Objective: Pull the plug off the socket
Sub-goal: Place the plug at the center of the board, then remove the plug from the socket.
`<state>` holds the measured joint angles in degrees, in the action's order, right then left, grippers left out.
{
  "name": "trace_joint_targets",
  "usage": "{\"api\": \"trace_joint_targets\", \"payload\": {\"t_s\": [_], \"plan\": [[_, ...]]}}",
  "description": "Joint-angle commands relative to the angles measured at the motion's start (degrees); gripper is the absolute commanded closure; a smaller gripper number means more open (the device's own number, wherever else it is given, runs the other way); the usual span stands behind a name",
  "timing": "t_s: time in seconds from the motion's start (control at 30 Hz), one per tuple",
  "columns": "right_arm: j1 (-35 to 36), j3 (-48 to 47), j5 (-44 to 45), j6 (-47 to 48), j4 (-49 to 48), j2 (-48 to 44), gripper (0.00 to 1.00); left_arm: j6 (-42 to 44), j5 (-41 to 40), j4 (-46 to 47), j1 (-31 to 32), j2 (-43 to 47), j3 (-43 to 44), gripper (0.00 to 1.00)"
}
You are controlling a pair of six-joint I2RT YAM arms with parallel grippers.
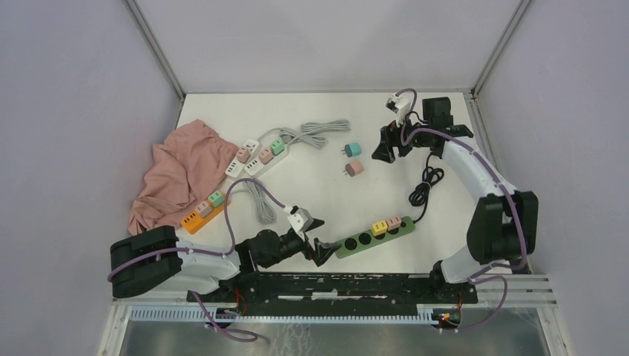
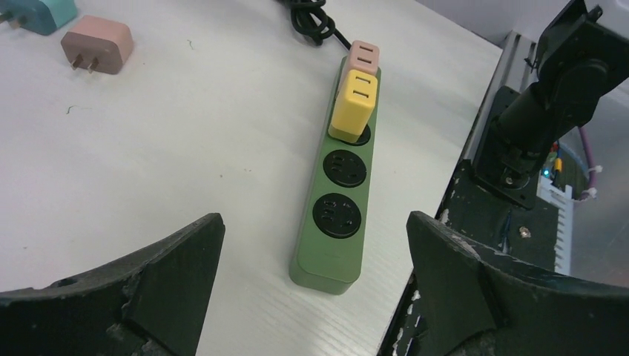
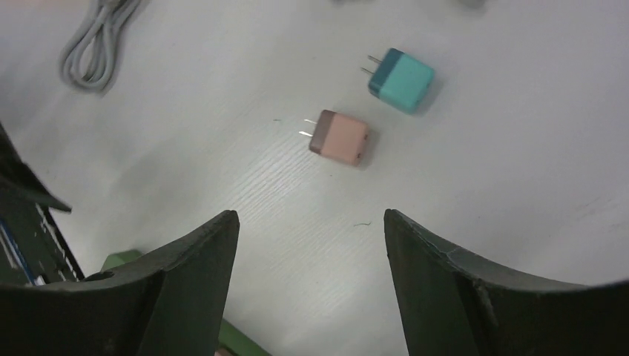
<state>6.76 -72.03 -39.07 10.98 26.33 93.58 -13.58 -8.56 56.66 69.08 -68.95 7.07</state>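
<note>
In the top view a pink cloth (image 1: 178, 174) lies at the left of the table (image 1: 319, 185). At lower centre the left hand (image 1: 317, 239) has its fingers wide apart and empty, at the near end of the green socket strip (image 1: 363, 239). A yellow plug (image 1: 380, 227) and a pink plug (image 1: 394, 221) sit in its far sockets. At upper right the right hand (image 1: 386, 144) is also spread, holding nothing, near a loose teal plug (image 1: 353, 150) and a loose pink plug (image 1: 354, 168).

On a white table (image 1: 326, 200) are laid a pink cloth (image 1: 174, 174) and orange power strip (image 1: 200, 213) at left, a green power strip (image 1: 371, 236) near, a teal plug (image 1: 353, 150) and pink plug (image 1: 354, 168) farther back.
</note>
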Motion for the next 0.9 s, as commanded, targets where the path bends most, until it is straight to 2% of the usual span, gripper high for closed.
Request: {"api": "trace_joint_targets", "payload": {"t_s": [0.0, 0.07, 0.13, 0.17, 0.27, 0.37, 0.57, 0.73, 0.87], "plan": [[0.49, 3.50, -10.61, 17.00, 10.29, -11.89, 0.22, -6.29, -0.99, 8.21, -0.37, 1.01, -0.89, 0.01], [0.48, 5.12, -12.80, 20.77, 12.51, -16.20, 0.16, -7.78, -0.40, 9.92, -0.39, 1.05, -0.88, 0.01], [0.57, 6.81, -14.69, 23.21, 14.73, -19.74, 0.02, -8.95, 0.30, 9.92, -0.40, 0.90, -0.14, 0.01], [0.47, 7.63, -16.31, 24.45, 15.63, -21.26, 0.01, -9.41, 0.64, 9.27, -0.40, 0.84, 0.33, 0.01], [0.45, 9.66, -21.73, 28.62, 20.58, -24.31, 0.00, -10.74, 2.19, 7.86, -0.35, 0.43, 1.63, 0.01], [0.42, 9.91, -23.99, 39.04, 28.26, -25.53, 0.00, -12.02, 3.63, 8.02, -0.35, 0.71, 2.13, 0.00], [0.38, 11.70, -23.10, 57.08, 40.94, -27.64, 0.00, -13.43, 3.94, 8.87, -0.38, 3.10, 1.71, 0.00], [0.40, 14.80, -19.26, 62.82, 43.02, -28.03, 0.01, -13.06, 3.88, 9.91, -0.36, 3.65, 0.69, 0.00], [0.46, 18.35, -17.42, 76.13, 46.33, -27.53, 0.00, -10.46, 5.50, 9.25, -0.41, 2.93, 0.47, 0.00]]}}
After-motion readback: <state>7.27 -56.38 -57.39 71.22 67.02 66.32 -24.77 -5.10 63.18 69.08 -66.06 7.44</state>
